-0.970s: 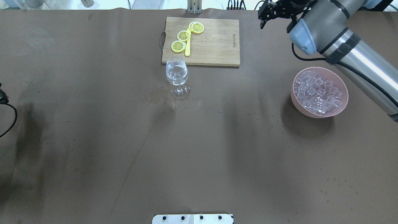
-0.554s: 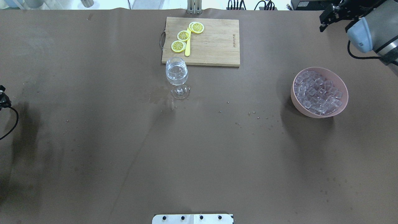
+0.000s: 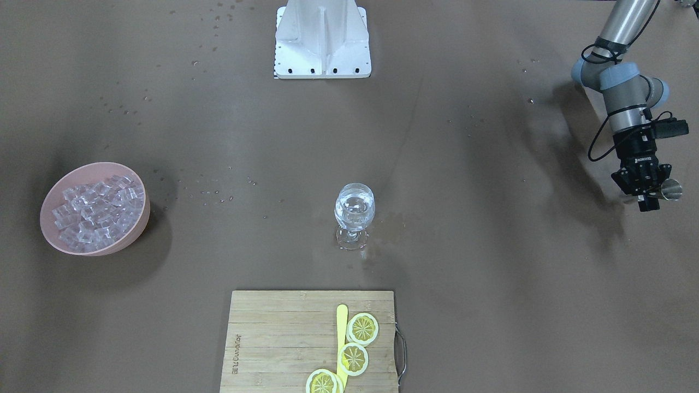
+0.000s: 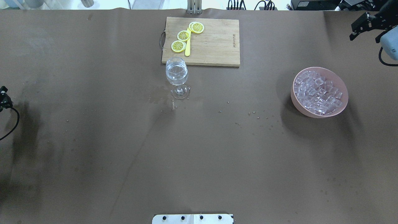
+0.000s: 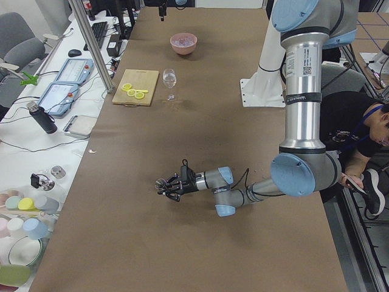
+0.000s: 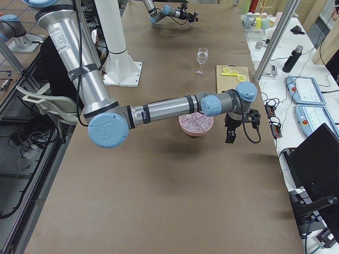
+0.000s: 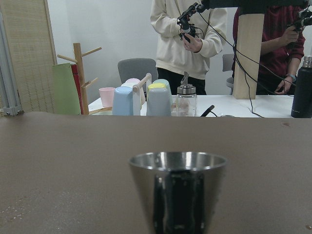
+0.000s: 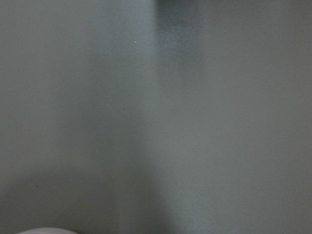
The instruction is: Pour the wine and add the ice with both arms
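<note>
- Beside the right gripper [image 4: 364, 37], on its robot-ward side, the ice [image 4: 317, 91] lies heaped in a pink bowl [image 4: 311, 113]. The bowl is near this gripper but not touching it.
- The right gripper hangs above the surface [image 4: 93, 155] with its fingers spread apart and nothing between them. Its own wrist view is only a grey blur.
- Well apart from the right gripper, toward the middle of the surface, stands a wine glass [image 4: 176, 74], upright. The wine [image 4: 176, 77] is the clear liquid in its bowl; whether cubes lie in it too I cannot tell.
- The left gripper [image 3: 655, 195] is far out at the other end of the surface, level and low. It is clamped on a small steel cup [image 3: 671, 191], which is upright with its mouth up.
- From the left gripper the glass is well apart, and the ice lies farther off still, beyond the glass.
- Past the glass, on the side away from the robot, a wooden cutting board [image 4: 214, 43] lies flat, with its near edge just beside the glass.
- Count: one wine glass, one pink bowl, one steel cup and one cutting board. On the board are three lemon slices [image 4: 183, 35] and one yellow stick [image 4: 187, 49].
- The ice cubes are too many to count.
</note>
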You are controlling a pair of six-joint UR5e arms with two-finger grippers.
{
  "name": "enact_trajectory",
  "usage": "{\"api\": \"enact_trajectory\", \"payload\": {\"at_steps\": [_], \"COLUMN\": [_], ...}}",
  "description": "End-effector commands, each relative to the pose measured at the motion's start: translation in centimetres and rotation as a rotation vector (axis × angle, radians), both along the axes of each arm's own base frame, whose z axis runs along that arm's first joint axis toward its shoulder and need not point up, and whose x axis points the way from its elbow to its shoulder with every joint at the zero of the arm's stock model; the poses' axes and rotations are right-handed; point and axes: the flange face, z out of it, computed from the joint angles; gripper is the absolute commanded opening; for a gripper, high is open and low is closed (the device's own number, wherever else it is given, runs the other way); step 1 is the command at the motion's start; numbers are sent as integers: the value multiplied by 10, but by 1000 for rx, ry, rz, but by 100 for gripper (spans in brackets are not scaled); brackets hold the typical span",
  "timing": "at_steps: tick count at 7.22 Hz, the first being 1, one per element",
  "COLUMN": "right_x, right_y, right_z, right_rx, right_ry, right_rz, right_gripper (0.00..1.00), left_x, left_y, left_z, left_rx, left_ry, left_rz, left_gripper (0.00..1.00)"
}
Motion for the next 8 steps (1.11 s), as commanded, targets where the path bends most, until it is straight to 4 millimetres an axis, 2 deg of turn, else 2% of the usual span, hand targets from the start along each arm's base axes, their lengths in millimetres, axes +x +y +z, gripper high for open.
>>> {"api": "enact_trajectory", "payload": {"at_steps": [1, 6, 7, 8], "right_x": [20, 54, 64, 83], "right_y": [7, 3, 2, 3], "right_z": [16, 7, 8, 7], "right_rx": [6, 15, 59, 46], "right_ry": [3, -18, -15, -22], "right_rz": [-5, 31, 0, 22], "right_gripper": [100, 100, 100, 100], "left_x": [-1, 3, 10, 12], "left_y": [-1, -4, -9, -10], "left_z": [-1, -2, -4, -5], "left_rx": [3, 2, -5, -6], "left_ry": [2, 4, -7, -7], "left_rz": [-7, -3, -6, -3], "left_gripper": [4, 6, 6, 6]}}
